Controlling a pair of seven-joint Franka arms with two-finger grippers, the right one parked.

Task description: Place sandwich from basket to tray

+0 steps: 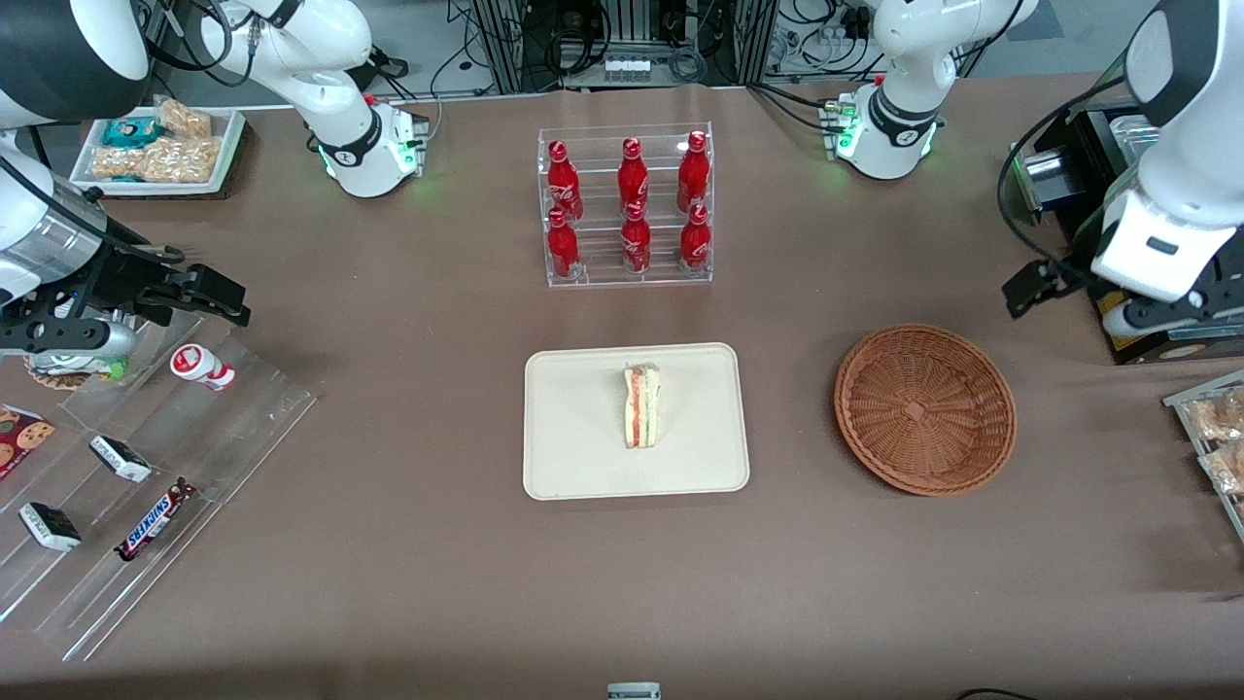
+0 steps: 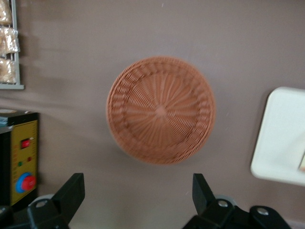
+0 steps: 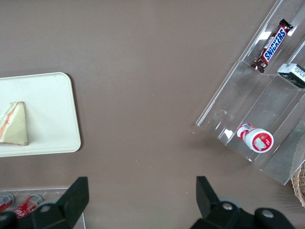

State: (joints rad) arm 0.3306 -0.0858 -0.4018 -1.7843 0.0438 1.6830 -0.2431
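Observation:
The sandwich point(image 1: 641, 406), a pale bread wedge with orange and green filling, lies on the cream tray point(image 1: 583, 457) in the middle of the table. It also shows in the right wrist view point(image 3: 14, 125) on the tray point(image 3: 52, 119). The wicker basket point(image 1: 923, 408) stands empty beside the tray, toward the working arm's end. My left gripper point(image 1: 1035, 284) hangs raised above the table, beside the basket and a little farther from the front camera. In the left wrist view the gripper point(image 2: 138, 195) is open and empty, with the basket point(image 2: 161, 110) and the tray's edge point(image 2: 281, 138) below it.
A clear rack of red bottles point(image 1: 627, 204) stands farther from the front camera than the tray. A clear stepped shelf with snack bars point(image 1: 146, 467) lies toward the parked arm's end. A black box with a yellow panel point(image 2: 19, 157) and a tray of snack packets point(image 1: 1215, 437) lie near the basket.

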